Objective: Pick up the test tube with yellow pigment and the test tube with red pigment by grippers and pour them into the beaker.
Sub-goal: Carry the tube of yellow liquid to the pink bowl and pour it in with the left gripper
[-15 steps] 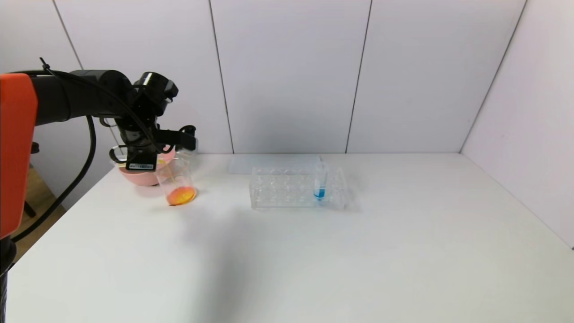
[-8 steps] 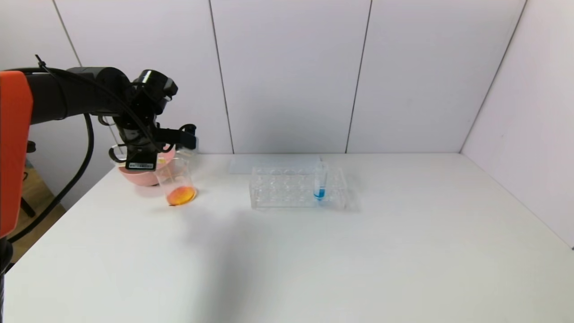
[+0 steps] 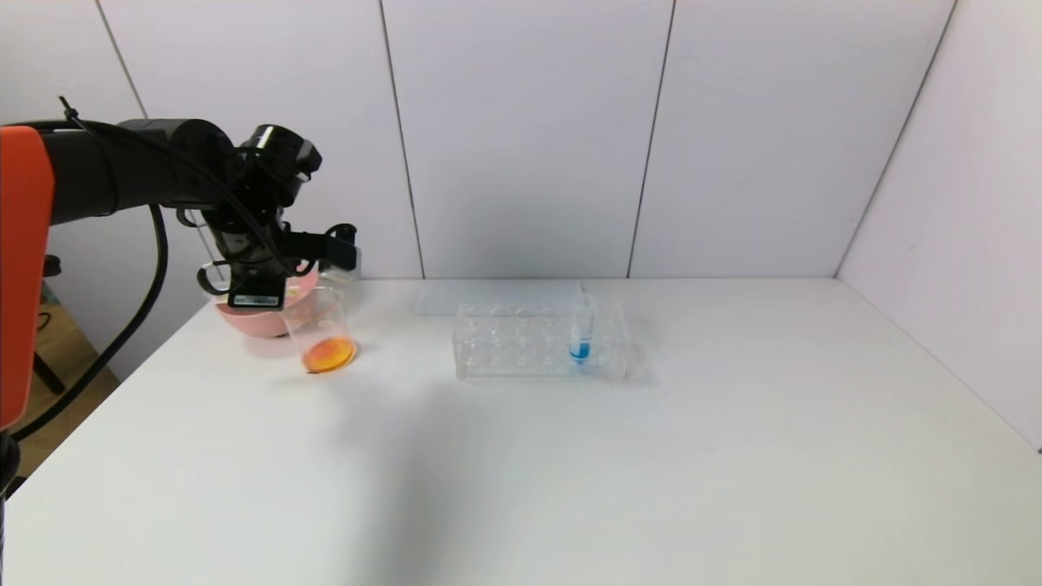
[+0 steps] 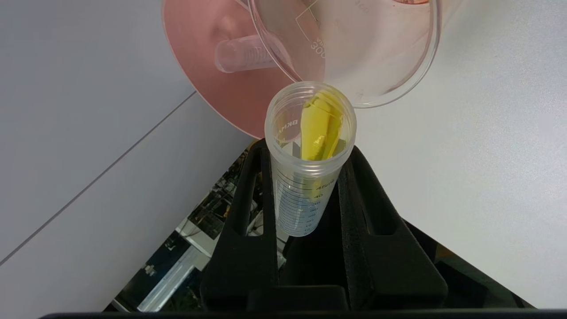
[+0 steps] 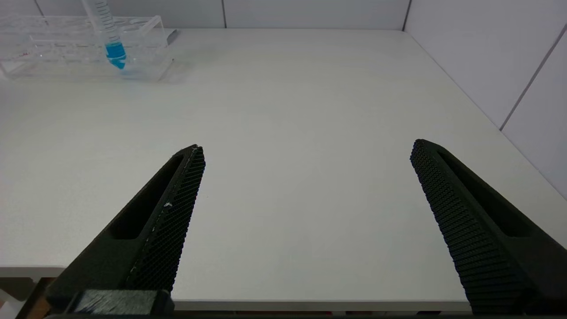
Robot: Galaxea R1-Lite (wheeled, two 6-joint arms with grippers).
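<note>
The left gripper [image 4: 310, 177] is clamped on the test tube with yellow pigment [image 4: 310, 146], one finger [image 4: 252, 212] on each side of the graduated barrel below the open mouth. In the left wrist view the mouth points at the rim of the beaker [image 4: 367, 53], and a band of yellow lies along the inner wall of the tube close to the lip.

In the head view we hold this gripper [image 3: 269, 273] above the beaker [image 3: 321, 330], which stands on the table [image 3: 570, 456] just in front of the pink bowl [image 3: 244, 317] and already carries an orange layer at its bottom. We judge the step in hand to be the pour of the yellow pigment.

To perform it well:

- We keep the tube mouth inside the outline of the beaker rim, not over the pink bowl [image 4: 212, 88] beside it.
- We increase the tilt slowly, so the pigment runs down the wall as one stream.
- We hold the grip constant; the barrel is smooth and may slide.

A clear tube [image 4: 248, 53] lies in the bowl; we cannot tell whether it is the test tube with red pigment.

The right gripper [image 5: 305, 177] hangs low at the near table edge, fingers spread wide and holding nothing. The blue tube [image 3: 580, 330] stands in the tube rack [image 3: 521, 342], well apart from the pour.
</note>
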